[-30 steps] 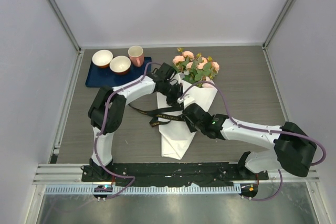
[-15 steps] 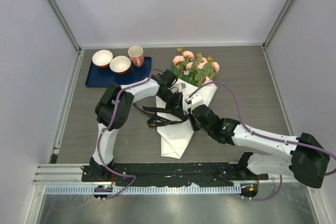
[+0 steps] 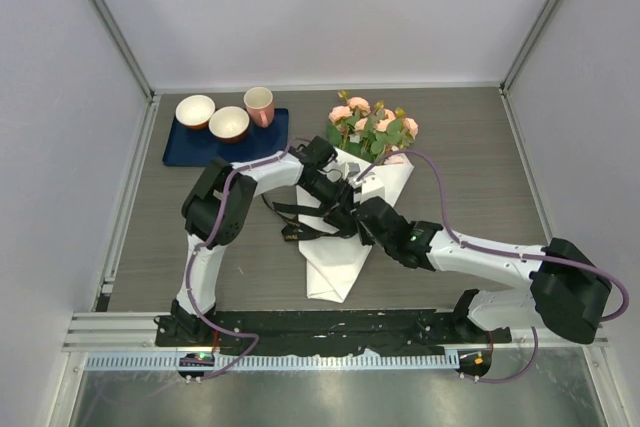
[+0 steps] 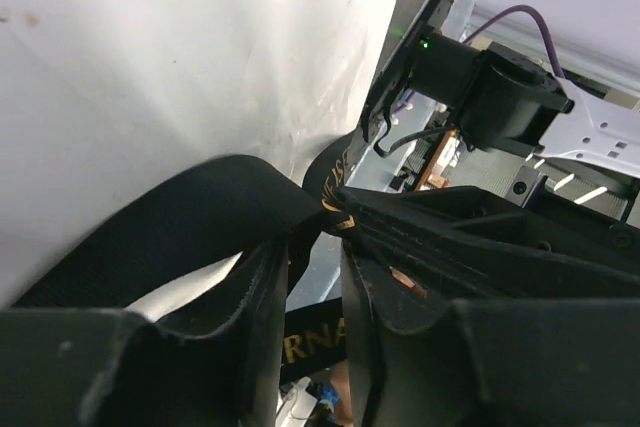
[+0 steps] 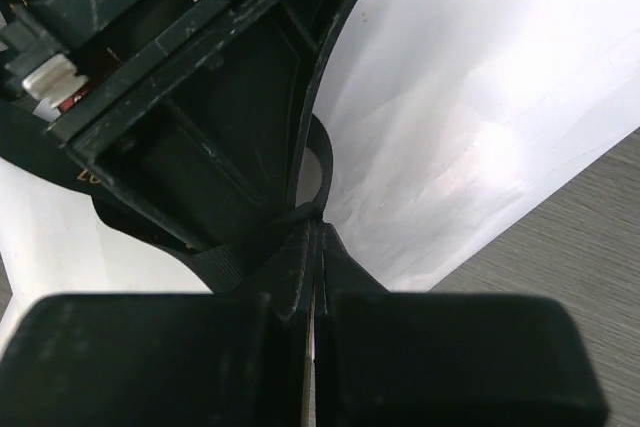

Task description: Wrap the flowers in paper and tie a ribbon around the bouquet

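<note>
At frame centre, the ribbon [image 4: 180, 217] is being tied: pinched by right gripper [image 5: 318, 232], left gripper [image 4: 312, 235] narrowly parted; tightening is required next.

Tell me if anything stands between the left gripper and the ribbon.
Nothing visible does: the ribbon runs between the left gripper's parted fingers, against the paper, with the right gripper pinching it close by.

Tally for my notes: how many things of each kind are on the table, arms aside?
bowls: 2
cup: 1
tray: 1
bouquet: 1
ribbon: 1
Total: 6
</note>
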Available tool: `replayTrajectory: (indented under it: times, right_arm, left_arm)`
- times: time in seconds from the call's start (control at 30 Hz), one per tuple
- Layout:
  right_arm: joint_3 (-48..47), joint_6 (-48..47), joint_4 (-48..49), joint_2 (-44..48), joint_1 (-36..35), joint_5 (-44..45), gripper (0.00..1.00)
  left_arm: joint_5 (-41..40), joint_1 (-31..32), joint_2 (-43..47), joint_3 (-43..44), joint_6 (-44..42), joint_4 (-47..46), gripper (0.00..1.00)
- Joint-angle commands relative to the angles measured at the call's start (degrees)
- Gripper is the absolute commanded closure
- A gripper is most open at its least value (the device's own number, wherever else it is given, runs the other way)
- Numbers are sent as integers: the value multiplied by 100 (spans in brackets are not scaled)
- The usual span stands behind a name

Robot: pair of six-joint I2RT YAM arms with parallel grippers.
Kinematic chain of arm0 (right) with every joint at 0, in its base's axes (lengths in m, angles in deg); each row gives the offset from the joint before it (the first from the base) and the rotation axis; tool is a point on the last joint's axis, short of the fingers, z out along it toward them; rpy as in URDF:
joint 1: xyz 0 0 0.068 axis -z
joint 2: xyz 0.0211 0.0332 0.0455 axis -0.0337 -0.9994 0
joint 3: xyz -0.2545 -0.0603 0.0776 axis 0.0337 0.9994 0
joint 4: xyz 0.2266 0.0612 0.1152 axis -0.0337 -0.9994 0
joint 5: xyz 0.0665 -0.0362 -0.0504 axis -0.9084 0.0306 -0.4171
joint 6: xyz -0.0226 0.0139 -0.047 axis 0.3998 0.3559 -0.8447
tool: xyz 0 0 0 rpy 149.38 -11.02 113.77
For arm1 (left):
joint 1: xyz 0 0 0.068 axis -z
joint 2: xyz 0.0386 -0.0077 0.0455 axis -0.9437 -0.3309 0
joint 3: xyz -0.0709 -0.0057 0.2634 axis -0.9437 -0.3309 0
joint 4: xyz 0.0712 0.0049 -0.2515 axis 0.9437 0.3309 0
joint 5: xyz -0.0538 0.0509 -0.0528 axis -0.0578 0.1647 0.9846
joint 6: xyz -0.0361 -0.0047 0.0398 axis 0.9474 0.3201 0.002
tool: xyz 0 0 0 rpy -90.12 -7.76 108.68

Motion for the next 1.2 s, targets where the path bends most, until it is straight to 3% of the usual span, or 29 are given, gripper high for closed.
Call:
replayTrajectory:
  times: [0.0,0.17,0.47,0.63,0.67,0.77,0.87,1.17]
  right_arm:
    - [-404,360,181,-140,-19,138,100]
    - [-326,483,40,9,-19,42,100]
    - [-36,563,-110,457,25,-239,100]
    - [219,536,-39,792,25,-397,100]
    - [211,528,-118,827,25,-397,100]
    - [237,650,-188,880,25,-371,100]
    - [263,765,-215,880,43,-388,100]
    - [149,932,-197,704,333,-538,100]
  left_arm:
    - [402,23,-11,-119,-108,-258,66]
    - [234,-21,340,-444,85,-741,54]
    - [-416,-118,543,-611,112,-873,53]
    - [-330,-206,578,-532,235,-1110,52]
    - [-242,-206,535,-515,217,-1145,38]
    - [-48,-214,499,-549,173,-1215,26]
    - [5,-223,543,-646,147,-1286,23]
    - [313,-241,727,-910,104,-1577,23]
